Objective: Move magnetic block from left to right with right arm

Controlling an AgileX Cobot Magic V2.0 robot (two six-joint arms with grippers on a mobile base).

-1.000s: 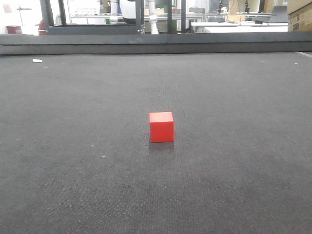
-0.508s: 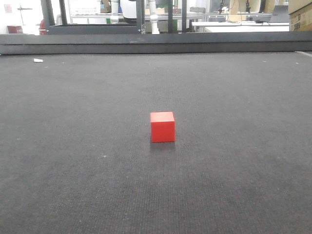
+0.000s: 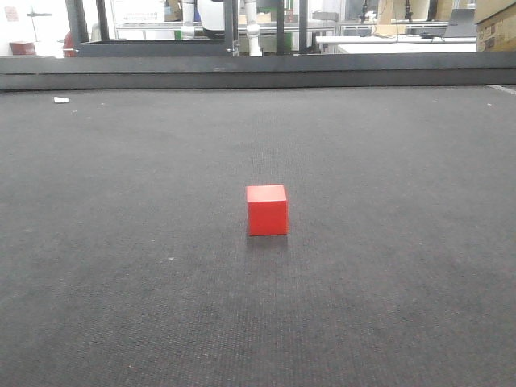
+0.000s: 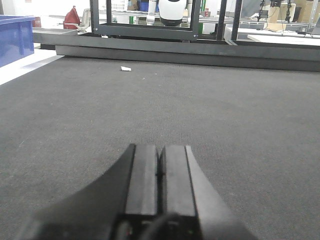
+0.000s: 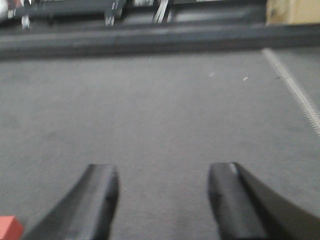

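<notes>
The left gripper [image 4: 160, 172] is seen with its fingers pressed flat together above the dark mat [image 3: 121, 282]. The magnetic block [image 3: 267, 210] is set on that mat, almost exactly where it was half a second earlier. High above the mat, the right gripper [image 5: 164, 200] is held spread wide, gripping nothing.

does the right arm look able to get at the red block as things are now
Probably yes. The right gripper is open, the magnetic block shows at the lower left corner of its wrist view, off to one side, and only bare mat surrounds the block.
</notes>
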